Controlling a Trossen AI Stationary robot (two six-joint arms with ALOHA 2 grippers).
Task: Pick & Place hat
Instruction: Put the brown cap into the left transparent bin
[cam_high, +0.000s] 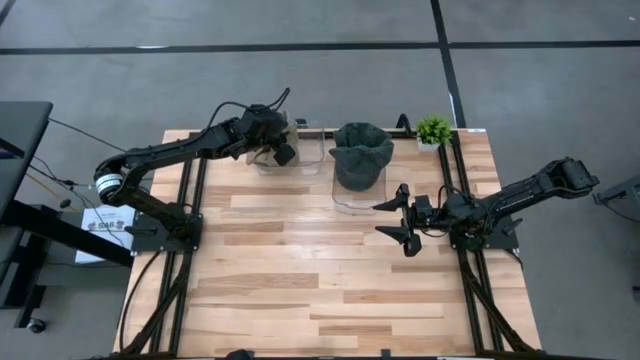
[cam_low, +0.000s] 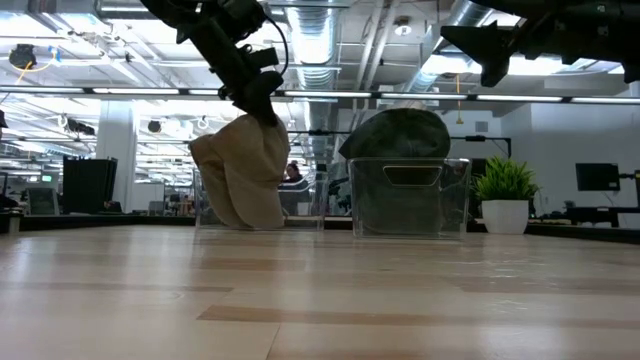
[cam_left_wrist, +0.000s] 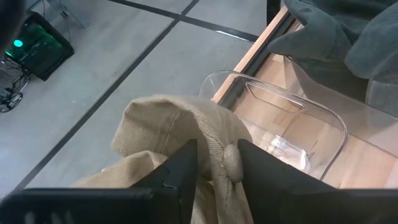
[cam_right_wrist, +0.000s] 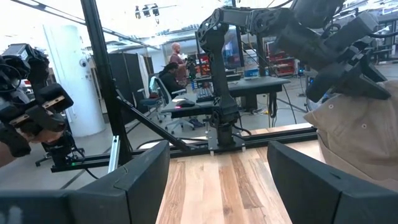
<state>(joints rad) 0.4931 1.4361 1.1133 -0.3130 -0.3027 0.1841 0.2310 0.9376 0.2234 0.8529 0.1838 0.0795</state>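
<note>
Placing step, by the look of it: left hand (cam_left_wrist: 214, 171) pinching the crown of the tan hat (cam_low: 243, 180) over the clear bin (cam_high: 300, 152) at the surface's far edge; next, letting go cleanly. Soft, crumpled, hanging limp. Right hand (cam_high: 400, 221) spread, idle near the right edge
</note>
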